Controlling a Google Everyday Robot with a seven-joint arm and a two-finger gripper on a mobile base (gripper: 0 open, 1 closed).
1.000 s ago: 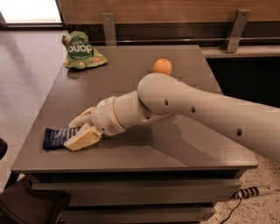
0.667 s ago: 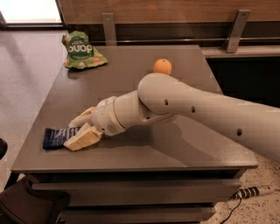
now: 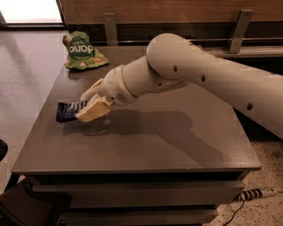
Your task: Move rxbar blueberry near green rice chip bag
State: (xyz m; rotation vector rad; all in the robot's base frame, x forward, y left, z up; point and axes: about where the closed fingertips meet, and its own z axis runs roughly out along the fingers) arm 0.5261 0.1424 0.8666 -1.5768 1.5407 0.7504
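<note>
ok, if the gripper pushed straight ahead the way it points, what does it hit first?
Nothing new, probably: the gripper, shut on the blue bar, points toward the table's left edge. The chip bag sits off that line.

Dim light, perhaps window glare (image 3: 31,11) top left; tool (image 3: 83,107) over table's (image 3: 177,145) left, shadow beneath

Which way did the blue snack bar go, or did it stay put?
Yes, it moved. The rxbar blueberry, clamped in the gripper, is now farther from the table's front edge and nearer the green rice chip bag, which stayed put.
</note>
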